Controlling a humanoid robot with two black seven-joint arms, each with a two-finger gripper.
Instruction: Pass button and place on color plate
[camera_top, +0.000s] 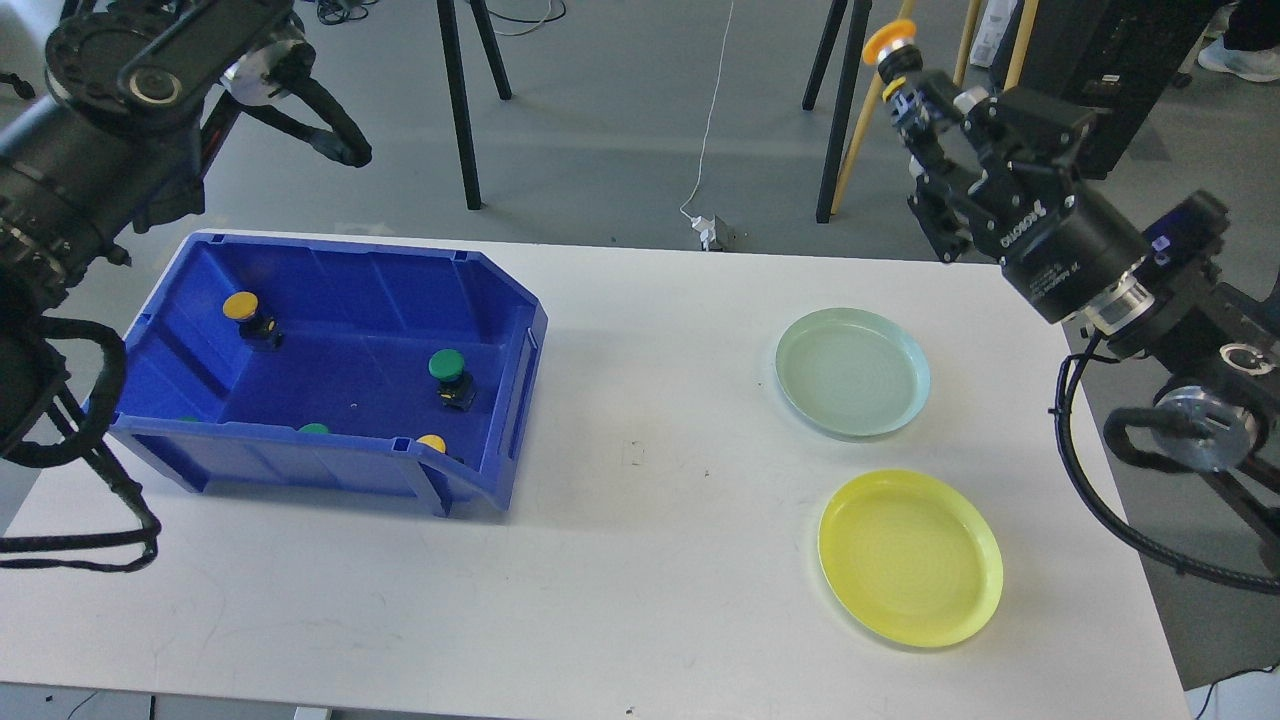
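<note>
My right gripper (908, 92) is raised beyond the table's far right edge and is shut on an orange-capped button (885, 44), whose cap points up and left. A pale green plate (852, 370) and a yellow plate (910, 557) lie on the table's right side, below and in front of that gripper. The blue bin (520, 370) on the left holds a yellow button (240, 305), a green button (446, 365), another green one (314, 429) and a yellow one (432, 442) by the front wall. My left arm (90, 150) is at the upper left; its gripper is out of view.
The white table (640, 560) ends just right of the plates. Tripod and stand legs (455, 100) rise behind the table's far edge. My right arm's cable loop (1075, 470) hangs off the table's right edge.
</note>
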